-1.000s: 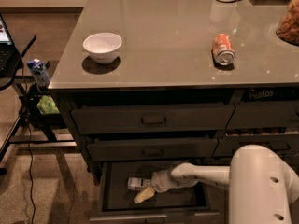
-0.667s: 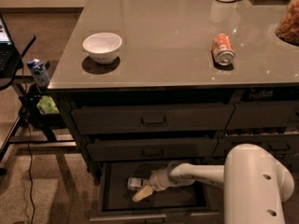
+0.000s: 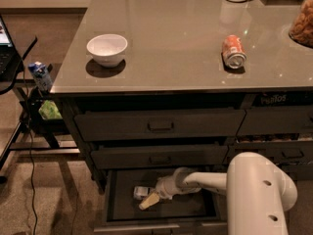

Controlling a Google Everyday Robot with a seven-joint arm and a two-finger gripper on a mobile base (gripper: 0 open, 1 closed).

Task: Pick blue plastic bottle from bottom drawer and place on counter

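**Gripper placed inside the open bottom drawer, next to the blue plastic bottle.**

The bottom drawer point(image 3: 190, 205) is seen standing open at the lower centre of the frame, and the white arm point(image 3: 210, 180) is extended into it from the lower right. The gripper point(image 3: 148, 200) is held low over the dark drawer floor, with its pale tip angled down and to the left. Whether it is open or closed cannot be told. The blue plastic bottle point(image 3: 141, 192) is seen lying on the drawer floor just up and left of that tip, and contact between them cannot be made out. On the counter point(image 3: 171, 28), a white bowl point(image 3: 107, 48) is seen towards the upper left and a soda can point(image 3: 233, 52), on its side, towards the upper right.
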